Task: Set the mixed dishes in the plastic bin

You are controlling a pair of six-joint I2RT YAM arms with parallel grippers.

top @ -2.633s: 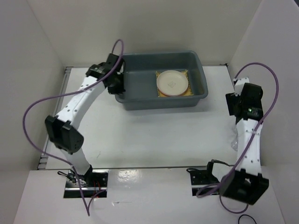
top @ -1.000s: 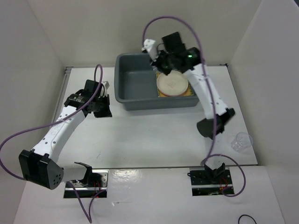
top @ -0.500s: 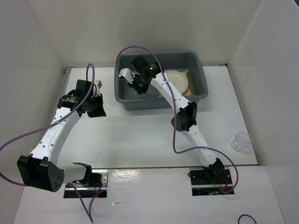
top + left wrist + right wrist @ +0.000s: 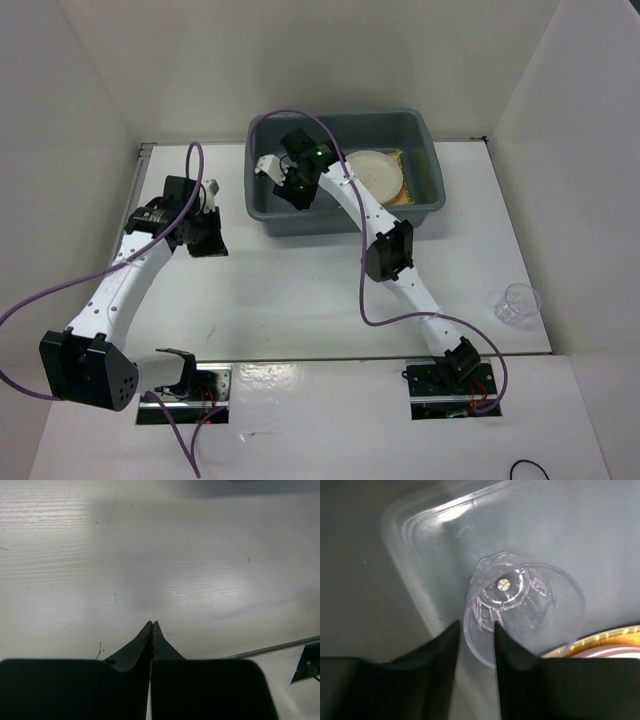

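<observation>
My left tool hangs over the white worktop, to the left of the plastic bin and apart from it. Its fingers are pressed together and hold no object. The worktop below it has fine scratches, and a thin metal strip crosses the lower right corner of my left wrist view.

My right arm reaches over the near wall of the bin, and my right tool is inside, in the left half. Its fingers are opening and letting go of a clear cup, the mouth turned to my wrist camera and the grey floor of the bin behind it. In the right half of the bin the cream plate lies on the yellow mat.

The bin stands at the far side, near the back wall. Farther right, a second clear cup stands upright on the worktop near the right wall, well apart from the bin. White walls close the left, back and right. The widest room is between the bin and my bases.
</observation>
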